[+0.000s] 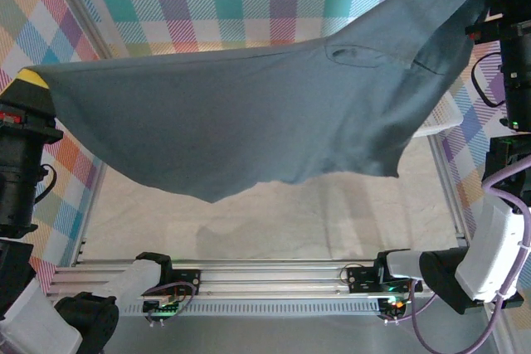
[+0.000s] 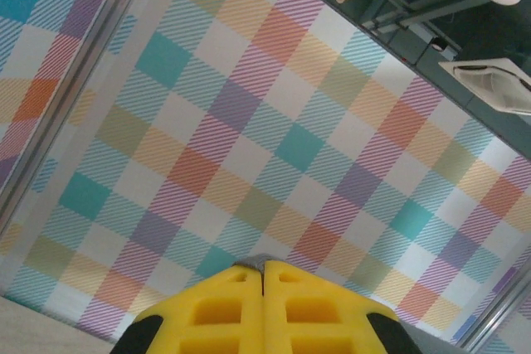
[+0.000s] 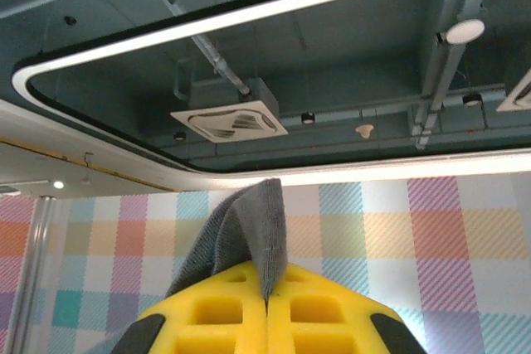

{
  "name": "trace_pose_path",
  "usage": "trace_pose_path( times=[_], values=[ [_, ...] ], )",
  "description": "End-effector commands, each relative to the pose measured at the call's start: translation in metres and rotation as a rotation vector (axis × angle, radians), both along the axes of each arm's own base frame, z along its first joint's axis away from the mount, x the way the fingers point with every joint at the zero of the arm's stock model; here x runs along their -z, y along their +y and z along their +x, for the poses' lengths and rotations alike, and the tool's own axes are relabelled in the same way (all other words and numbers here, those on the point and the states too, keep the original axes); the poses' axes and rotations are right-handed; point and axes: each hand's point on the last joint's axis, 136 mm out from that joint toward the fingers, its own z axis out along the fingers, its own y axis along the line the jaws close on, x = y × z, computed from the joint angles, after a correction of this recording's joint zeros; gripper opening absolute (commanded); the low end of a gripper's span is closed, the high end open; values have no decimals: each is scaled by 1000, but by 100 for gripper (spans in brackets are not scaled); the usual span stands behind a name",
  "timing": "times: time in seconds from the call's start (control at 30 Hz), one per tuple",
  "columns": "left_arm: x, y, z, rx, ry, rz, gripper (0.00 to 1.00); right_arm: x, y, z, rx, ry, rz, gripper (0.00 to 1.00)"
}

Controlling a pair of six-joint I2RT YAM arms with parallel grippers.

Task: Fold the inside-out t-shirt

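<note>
While we are holding the inside-out t-shirt (image 1: 249,122) stretched in the air above the table (image 1: 332,221), both pincers are pressing fully closed. The right gripper (image 3: 267,286) is pinching a grey fold of cloth, and the left gripper (image 2: 264,269) is gripping the opposite corner by what looks like a mere sliver, though that view is poor. We are risking a slip there: any extra pull between the arms would probably be dragging that thin edge free and dropping the shirt in a heap.
</note>
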Motion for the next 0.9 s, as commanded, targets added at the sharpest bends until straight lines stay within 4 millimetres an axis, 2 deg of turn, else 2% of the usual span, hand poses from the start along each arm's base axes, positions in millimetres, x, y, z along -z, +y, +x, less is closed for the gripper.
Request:
trace_pose_path(
  times=[0.0,0.07,0.13,0.2,0.3,0.4,0.57,0.67,0.7,0.73,0.77,0.8,0.83,0.87],
  values=[
    [-8,2,16,-41,-10,50,0,-4,0,19,34,-17,-9,0],
    [-4,1,36,-58,25,80,0,4,0,47,46,28,-4,0],
    [5,-3,65,-60,78,105,0,20,3,86,55,100,-5,0],
    [19,-9,96,-55,145,130,0,47,9,137,56,204,-11,0],
    [52,-15,153,-59,276,173,0,94,22,209,33,352,-43,0],
    [99,-16,214,-23,399,158,0,148,37,277,2,487,-77,0],
    [214,-2,327,58,599,21,0,261,53,387,-19,712,-86,0],
    [270,10,384,70,684,-8,5,323,57,439,-18,802,-54,0],
    [292,15,406,80,717,-12,18,342,58,453,-25,833,-34,5],
    [310,20,424,91,752,-16,37,361,60,464,-34,863,-15,22],
    [318,25,437,110,781,-8,48,372,64,468,-53,885,-24,40],
    [323,28,447,133,806,10,53,379,68,467,-71,912,-36,52],
    [325,30,446,152,838,26,54,381,70,464,-81,931,-44,57],
    [320,32,443,159,847,36,55,381,73,456,-99,957,-59,60]
  ],
)
